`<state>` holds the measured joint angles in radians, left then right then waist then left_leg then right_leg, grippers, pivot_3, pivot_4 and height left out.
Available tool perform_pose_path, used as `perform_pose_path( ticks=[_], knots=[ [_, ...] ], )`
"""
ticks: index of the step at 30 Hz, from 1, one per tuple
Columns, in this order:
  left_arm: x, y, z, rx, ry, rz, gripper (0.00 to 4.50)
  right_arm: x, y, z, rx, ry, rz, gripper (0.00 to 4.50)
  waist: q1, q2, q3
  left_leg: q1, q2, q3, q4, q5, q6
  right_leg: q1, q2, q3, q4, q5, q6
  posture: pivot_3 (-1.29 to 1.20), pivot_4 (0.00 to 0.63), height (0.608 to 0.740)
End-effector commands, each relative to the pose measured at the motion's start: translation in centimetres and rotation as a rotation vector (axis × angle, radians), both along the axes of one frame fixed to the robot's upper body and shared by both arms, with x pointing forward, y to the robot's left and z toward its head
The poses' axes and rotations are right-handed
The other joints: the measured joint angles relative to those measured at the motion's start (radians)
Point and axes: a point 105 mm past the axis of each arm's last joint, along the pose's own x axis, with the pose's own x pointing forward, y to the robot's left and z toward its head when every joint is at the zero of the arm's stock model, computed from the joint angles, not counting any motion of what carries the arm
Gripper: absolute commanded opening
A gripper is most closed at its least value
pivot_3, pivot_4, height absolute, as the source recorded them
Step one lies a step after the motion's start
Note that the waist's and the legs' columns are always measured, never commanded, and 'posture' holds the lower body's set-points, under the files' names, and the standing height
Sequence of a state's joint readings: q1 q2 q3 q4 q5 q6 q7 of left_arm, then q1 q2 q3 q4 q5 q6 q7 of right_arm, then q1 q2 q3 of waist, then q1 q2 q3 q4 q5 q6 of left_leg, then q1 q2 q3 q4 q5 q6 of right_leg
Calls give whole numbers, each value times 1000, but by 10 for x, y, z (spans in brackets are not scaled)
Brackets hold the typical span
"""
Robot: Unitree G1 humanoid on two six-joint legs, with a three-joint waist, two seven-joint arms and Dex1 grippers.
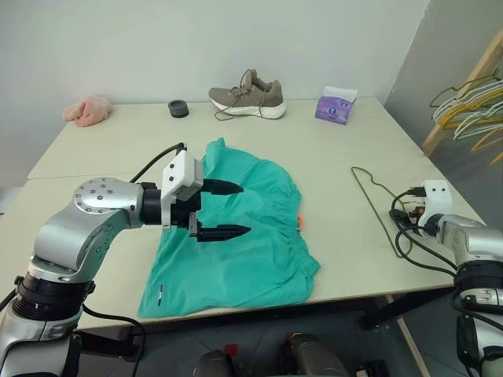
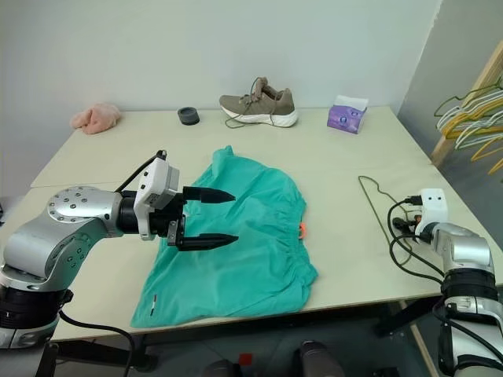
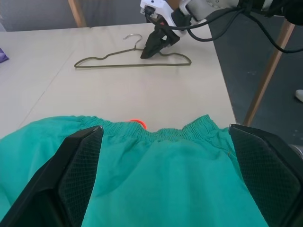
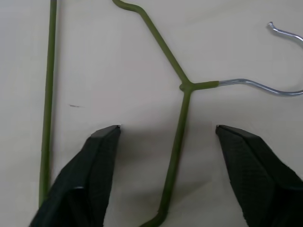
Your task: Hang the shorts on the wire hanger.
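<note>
The teal-green cloth shorts (image 1: pixel 240 236) are spread flat beneath the wide-open left gripper (image 1: pixel 226 210). Right of the shorts, the thin olive-green wire hanger (image 4: pixel 177 123) is straddled by the parted right gripper (image 4: pixel 165 137); closing on its shoulder wire is judged next.

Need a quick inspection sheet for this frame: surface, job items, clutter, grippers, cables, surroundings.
Surface: pale table, seam along its left part.
Job's things: shorts lie flat near the front edge, orange tag at the waistband; wire hanger lies flat on the table to their right, apart from them.
Clutter: shoe, purple tissue pack, black ring and pink cloth along the far edge.
Grippers: left gripper open over the shorts, holding nothing; right gripper open, its fingers on either side of the hanger's arm below the neck, not closed on it.
Cables: black cables loop at the right wrist; one runs along the left arm.
Surroundings: bunched hangers on a wooden rack to the right; plain wall behind.
</note>
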<state>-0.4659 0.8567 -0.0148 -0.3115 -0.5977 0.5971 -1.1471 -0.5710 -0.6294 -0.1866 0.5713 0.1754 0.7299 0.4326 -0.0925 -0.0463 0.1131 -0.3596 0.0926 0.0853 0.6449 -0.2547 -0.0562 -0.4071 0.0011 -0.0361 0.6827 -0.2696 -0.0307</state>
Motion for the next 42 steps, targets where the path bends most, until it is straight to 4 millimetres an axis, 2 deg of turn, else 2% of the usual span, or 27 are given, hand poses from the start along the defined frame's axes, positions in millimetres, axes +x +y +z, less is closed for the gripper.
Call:
perform_pose_path(
  ticks=[1, 4, 7, 13, 17, 19, 20, 23, 24, 28, 33, 35, 42],
  knots=[
    [1, 0, 8, 4, -59, -4, 4500, -17, -9, -37, -55, 158, -33, 2017, 1, -4, -2, 0, 0, 0, 0, 0, 0, 1, 0, 0, -1, 0, 0, -117, 108, 740],
    [3, 2, 8, 5, -77, 15, 4500, -15, -8, -40, -81, 157, -45, 1040, 3, -11, -7, -1, 0, -1, 0, 0, 0, 1, 0, 1, -2, 1, 1, -111, 104, 740],
    [12, 9, 10, -8, -107, 76, 4500, -9, -4, -34, -83, 118, -46, 37, 7, -14, -9, -1, 0, -1, 1, 0, 0, 1, -1, 3, -3, 2, 3, -110, 104, 740],
    [39, 35, 11, -40, -157, 265, 4500, 14, 14, 3, -169, -44, 59, 9, 6, -12, -8, -1, -1, -1, 0, 0, 0, 1, -2, 5, -3, 2, 4, -116, 98, 740],
    [58, 54, 18, -85, -181, 390, 4500, 29, 31, 48, -277, -238, 168, 9, -1, -5, -3, -4, 0, 0, -1, 0, 0, -3, -2, 7, -2, 2, 4, -117, 96, 740],
    [64, 62, 21, -111, -173, 430, 4500, 35, 48, 78, -350, -362, 255, 9, -4, 3, 2, -5, 0, 1, -2, 0, 0, -6, -1, 8, -2, 2, 4, -121, 95, 740],
    [67, 67, 23, -135, -162, 454, 4500, 35, 62, 97, -409, -446, 337, 9, -5, 5, 3, -6, 0, 2, -2, 0, 0, -8, -1, 10, -2, 2, 4, -124, 94, 740],
    [73, 74, 28, -187, -127, 488, 4500, 29, 98, 126, -511, -595, 530, 9, -6, 7, 5, -11, 0, 4, -3, 0, 0, -15, 0, 12, -1, 2, 5, -130, 94, 740],
    [74, 75, 29, -197, -115, 490, 4500, 26, 106, 131, -524, -621, 567, 9, -6, 7, 5, -11, 1, 4, -3, 0, 0, -15, 0, 12, -1, 1, 5, -133, 95, 740],
    [67, 71, 26, -206, -12, 414, 4500, 5, 162, 152, -724, -818, 885, 9, -7, 7, 5, -12, 1, 5, -3, -1, -2, -15, 0, 12, -2, 0, 7, -138, 96, 740],
    [53, 64, 14, -123, 96, 298, 4500, -23, 216, 166, -847, -1028, 1170, 9, -11, 7, 5, -16, 1, 7, -1, -3, -5, -19, 1, 14, -2, 0, 8, -146, 100, 740],
    [47, 61, 5, -75, 128, 261, 4500, -29, 228, 170, -871, -1081, 1224, 9, -15, 7, 5, -16, 1, 7, -1, -3, -5, -19, 3, 14, -2, 0, 8, -145, 100, 740],
    [37, 51, -15, 17, 169, 186, 4500, -38, 250, 187, -894, -1185, 1305, 9, -16, 7, 5, -16, 1, 7, 0, -3, -5, -19, 4, 14, -1, 0, 8, -141, 98, 740]
  ],
)
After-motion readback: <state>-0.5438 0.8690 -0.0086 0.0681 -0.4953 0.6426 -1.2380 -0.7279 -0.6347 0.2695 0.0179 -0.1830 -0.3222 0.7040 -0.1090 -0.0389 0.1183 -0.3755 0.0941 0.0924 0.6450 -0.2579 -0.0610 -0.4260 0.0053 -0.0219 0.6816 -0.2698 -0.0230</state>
